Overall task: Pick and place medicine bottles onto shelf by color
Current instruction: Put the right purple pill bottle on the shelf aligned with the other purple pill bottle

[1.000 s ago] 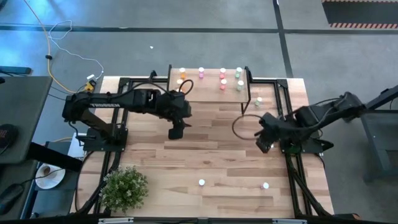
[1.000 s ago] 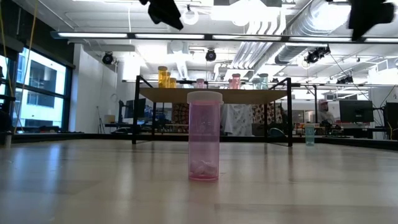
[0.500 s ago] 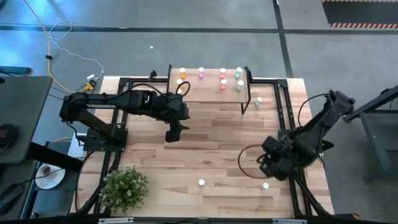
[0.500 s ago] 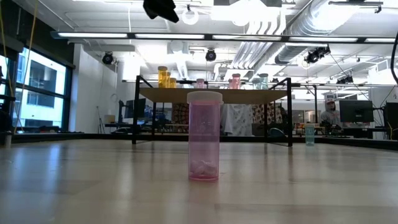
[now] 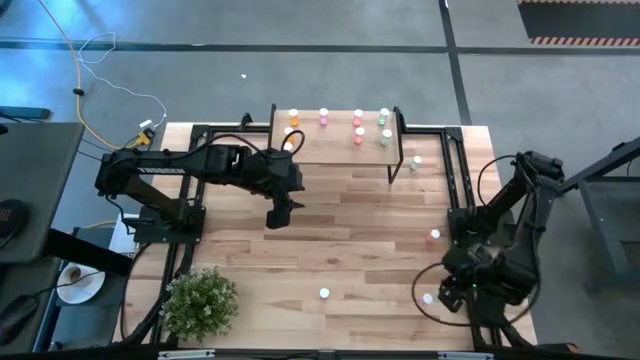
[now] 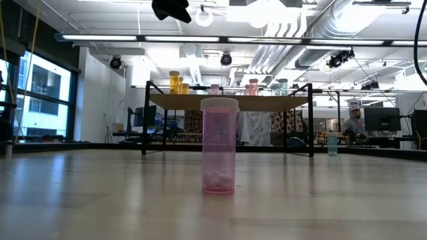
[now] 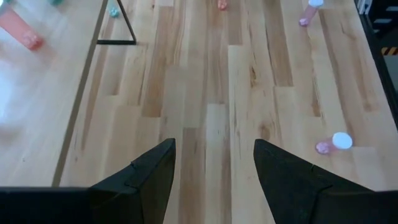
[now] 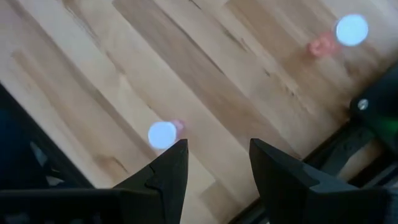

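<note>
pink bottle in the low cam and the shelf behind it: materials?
Pink bottle: looks like translucent tinted plastic, since small contents show through at the bottom; its cap is opaque white, probably plastic. Shelf: light wood-look top with a matte finish, on thin black legs, likely metal.

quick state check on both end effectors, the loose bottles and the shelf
left end effector: open, empty, over mid-table
right end effector: open, empty, above a pink bottle
near pink bottle: upright, capped, on the table
red bottle: upright on the table
shelf: holds orange, pink, green bottles
</note>
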Robot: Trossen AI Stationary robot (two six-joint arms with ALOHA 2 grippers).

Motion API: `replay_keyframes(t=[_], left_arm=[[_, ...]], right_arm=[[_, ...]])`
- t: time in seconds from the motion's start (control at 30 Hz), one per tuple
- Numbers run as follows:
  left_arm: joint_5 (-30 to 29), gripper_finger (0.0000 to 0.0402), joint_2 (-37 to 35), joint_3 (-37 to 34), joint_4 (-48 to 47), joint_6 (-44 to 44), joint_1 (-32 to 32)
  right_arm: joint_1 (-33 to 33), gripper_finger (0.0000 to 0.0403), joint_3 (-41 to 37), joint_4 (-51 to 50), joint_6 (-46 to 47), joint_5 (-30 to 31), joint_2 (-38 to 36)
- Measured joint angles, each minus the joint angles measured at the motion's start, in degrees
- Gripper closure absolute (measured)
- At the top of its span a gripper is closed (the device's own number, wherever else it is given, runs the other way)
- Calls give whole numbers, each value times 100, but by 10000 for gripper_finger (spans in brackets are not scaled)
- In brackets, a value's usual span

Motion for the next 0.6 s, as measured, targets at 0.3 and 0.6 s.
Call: replay_keyframes(t=[0.3,0.6], left_arm=[[-1,195,0,0,5,-182,0],[0,195,2,0,15,-243,0]], right_arm=[[499,240,0,545,339,210,130],[524,239,0,1221,54,249,573]])
